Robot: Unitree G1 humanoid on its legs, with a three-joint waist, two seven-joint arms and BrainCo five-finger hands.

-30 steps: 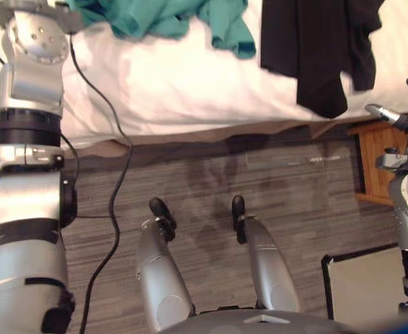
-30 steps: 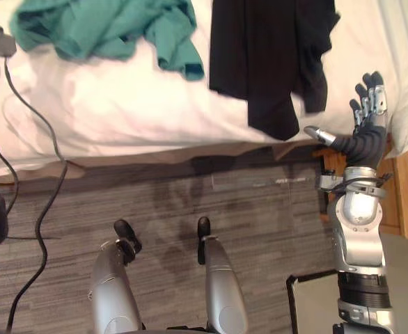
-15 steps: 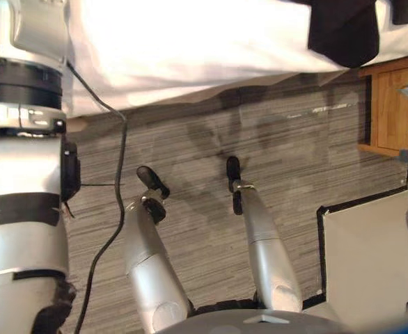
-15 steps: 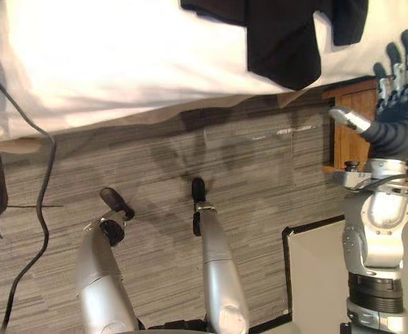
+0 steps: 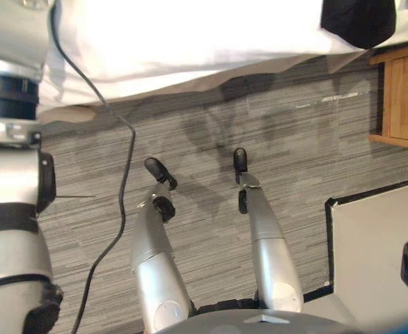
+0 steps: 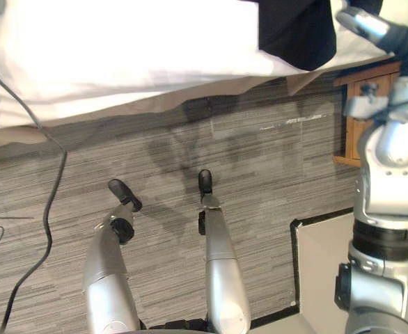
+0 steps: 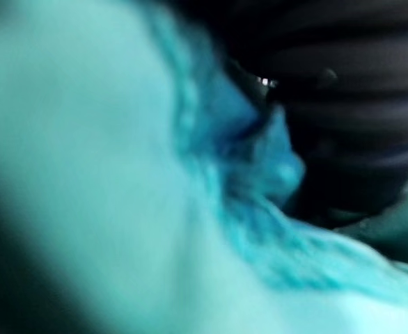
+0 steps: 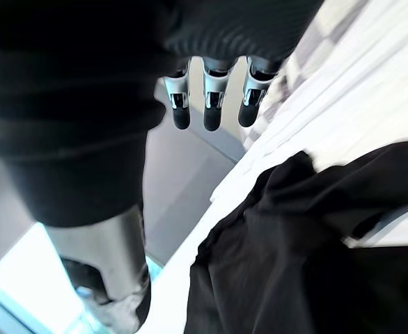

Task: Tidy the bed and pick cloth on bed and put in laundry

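Note:
A teal cloth (image 7: 120, 174) lies pressed right up against my left hand (image 7: 350, 125); the hand's fingers are hidden in it. The left arm runs up the left side of the eye views to the white bed (image 5: 190, 35). A black cloth (image 6: 298, 31) hangs over the bed's edge at the far right, and also lies on the sheet as the black cloth (image 8: 294, 257) below my right hand's fingers (image 8: 211, 104). My right hand (image 6: 406, 42) is raised beside it, fingers straight, holding nothing.
A wooden nightstand (image 5: 406, 97) stands by the bed's right corner. A pale container with a black rim (image 5: 378, 257) sits on the floor at the lower right. Grey striped carpet (image 5: 204, 132) runs between me and the bed.
The head camera has tipped down, so the bed has slid up the picture and the teal cloth has left the eye views. My right hand shows higher in the picture, level with the bed's corner.

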